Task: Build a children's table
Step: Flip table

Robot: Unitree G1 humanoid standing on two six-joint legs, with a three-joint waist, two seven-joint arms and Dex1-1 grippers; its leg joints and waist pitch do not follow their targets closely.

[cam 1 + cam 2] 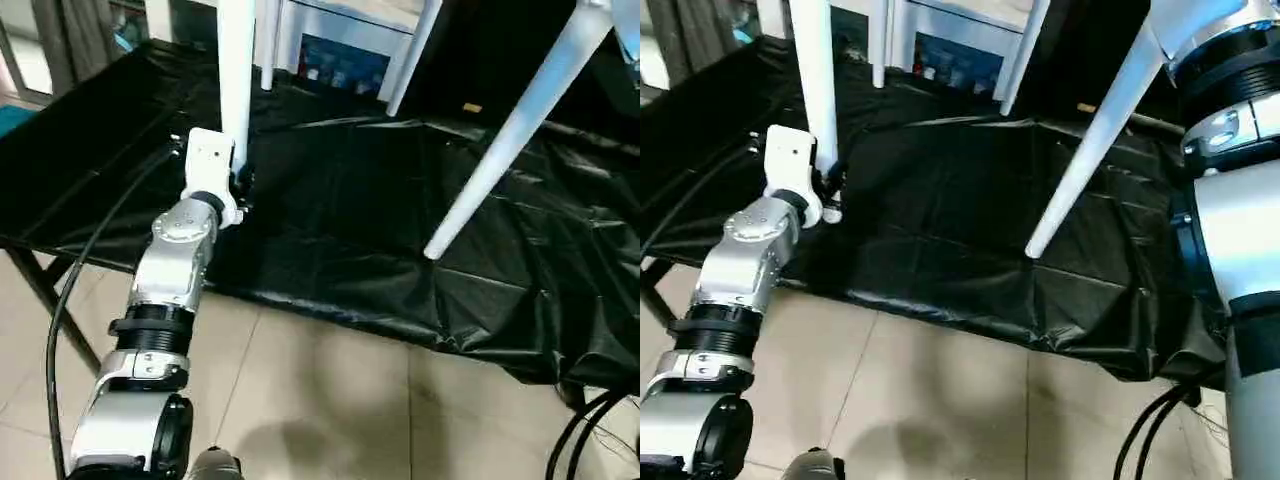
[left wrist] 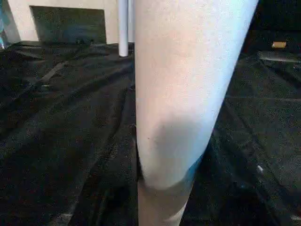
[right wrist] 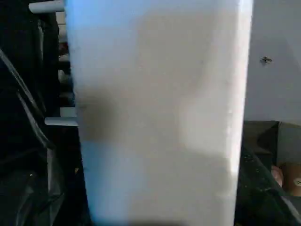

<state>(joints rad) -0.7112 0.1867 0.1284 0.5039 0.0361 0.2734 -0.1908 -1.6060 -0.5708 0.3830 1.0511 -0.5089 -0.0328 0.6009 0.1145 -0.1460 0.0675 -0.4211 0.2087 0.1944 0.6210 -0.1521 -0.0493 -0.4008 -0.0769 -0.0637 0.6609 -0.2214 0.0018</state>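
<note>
your children's table (image 1: 236, 70) is off the cloth, legs pointing down over the black-cloth work table (image 1: 380, 200). four white legs show in the left eye view: one upright near the cloth's left edge, one slanting down from the upper right with its foot (image 1: 437, 250) hanging above the middle of the cloth, not touching it, and two more (image 1: 268, 45) toward the back edge.

your left gripper (image 1: 240, 185) sits at the lower end of the upright leg, near the front left part of the work table. its black fingers (image 1: 830, 180) lie against that leg, closed around it; the left wrist view has the same leg (image 2: 183, 94) rising close in front of the camera.

your right forearm (image 1: 1240, 200) stands at the right side, up by the top of the slanting leg. the right wrist view has a broad white surface (image 3: 160, 113) of the table right against the lens, but you can't tell how the right claw's fingers stand or whether they hold anything.

below the front edge of the cloth lies pale tiled floor (image 1: 320, 400).
</note>
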